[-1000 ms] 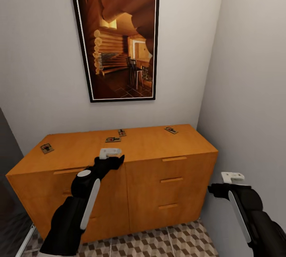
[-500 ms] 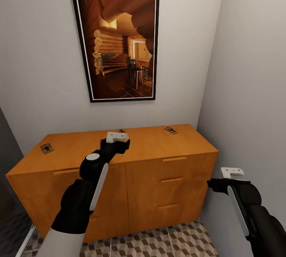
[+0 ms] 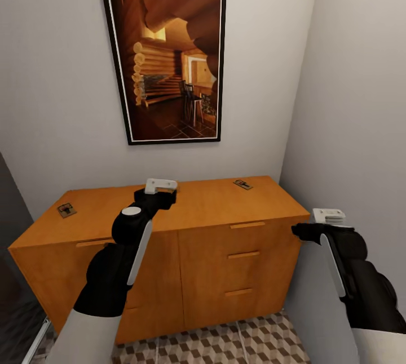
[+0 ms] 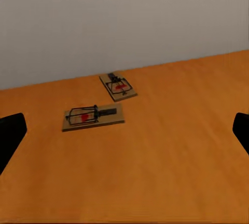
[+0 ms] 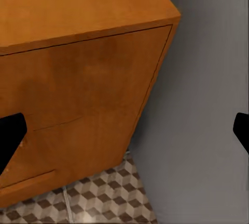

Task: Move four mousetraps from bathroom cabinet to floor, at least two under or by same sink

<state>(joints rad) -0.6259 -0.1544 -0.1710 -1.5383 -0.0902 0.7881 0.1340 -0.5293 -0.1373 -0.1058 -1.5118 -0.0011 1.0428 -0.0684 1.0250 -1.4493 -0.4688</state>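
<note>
1. The left gripper hangs over the middle of the cabinet top with its jaws spread wide; in the left wrist view its dark fingertips sit at opposite edges with bare wood between them, gripping and touching nothing.
2. The right gripper is held out beside the cabinet's right end, close to the grey side wall. Its jaws are likewise wide apart and empty, with the cabinet's corner and the wall between the fingertips.
3. The cabinet is a low orange-brown sideboard with three drawers with slim handles on each side, all closed.
4. The left wrist view shows two mousetraps just beside each other on the top, in front of the gripper: the nearer mousetrap and the farther mousetrap, closer to the wall.
5. The left-end mousetrap and the right-rear mousetrap lie well apart on the same top.
6. The bathroom floor, cube-patterned tile, shows below the cabinet's front.
7. Behind, a framed picture of a log interior hangs on the pale back wall.
</note>
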